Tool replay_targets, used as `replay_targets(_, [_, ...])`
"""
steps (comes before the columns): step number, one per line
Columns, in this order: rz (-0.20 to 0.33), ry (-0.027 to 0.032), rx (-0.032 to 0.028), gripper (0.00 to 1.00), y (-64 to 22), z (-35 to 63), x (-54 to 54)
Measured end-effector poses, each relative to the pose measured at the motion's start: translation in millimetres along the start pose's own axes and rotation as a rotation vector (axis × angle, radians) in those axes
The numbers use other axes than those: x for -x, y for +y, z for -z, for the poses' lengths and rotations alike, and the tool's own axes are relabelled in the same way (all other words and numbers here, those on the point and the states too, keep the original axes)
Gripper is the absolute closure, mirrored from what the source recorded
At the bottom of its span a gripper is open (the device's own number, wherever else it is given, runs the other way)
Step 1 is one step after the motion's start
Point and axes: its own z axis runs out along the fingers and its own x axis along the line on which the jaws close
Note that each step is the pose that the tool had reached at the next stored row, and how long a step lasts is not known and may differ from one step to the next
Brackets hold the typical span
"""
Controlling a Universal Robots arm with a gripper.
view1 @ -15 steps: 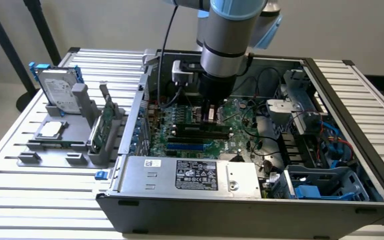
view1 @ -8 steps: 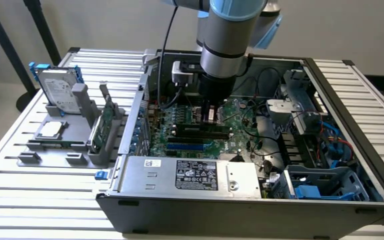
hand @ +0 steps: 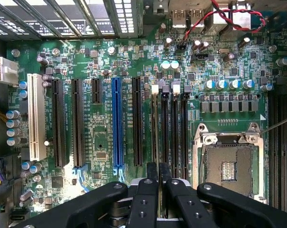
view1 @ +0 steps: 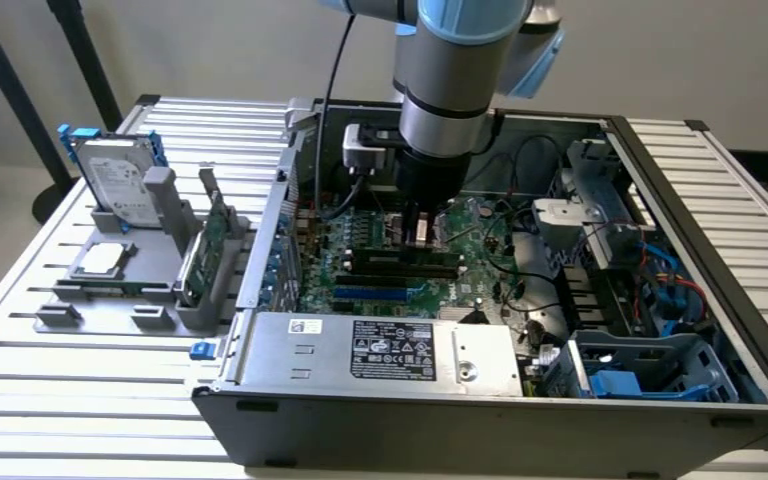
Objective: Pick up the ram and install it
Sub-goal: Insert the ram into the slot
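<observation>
while over motherboard (hand: 110,142), one end effector (hand: 158,178) clenched on one ram (hand: 156,123), edge in slot.

label (view1: 399,352) on power supply (view1: 371,360): print too small, nothing legible.

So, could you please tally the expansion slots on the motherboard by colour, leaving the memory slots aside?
White slot: 1
Blue slot: 1
Black slots: 4, one of them short
Total: 6
</observation>
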Motion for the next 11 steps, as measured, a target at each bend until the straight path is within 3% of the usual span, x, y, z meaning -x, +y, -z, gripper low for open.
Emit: replay_targets(11, [-0.007, -0.0003, -0.0003, 0.86, 0.0, -1.6, 0.0])
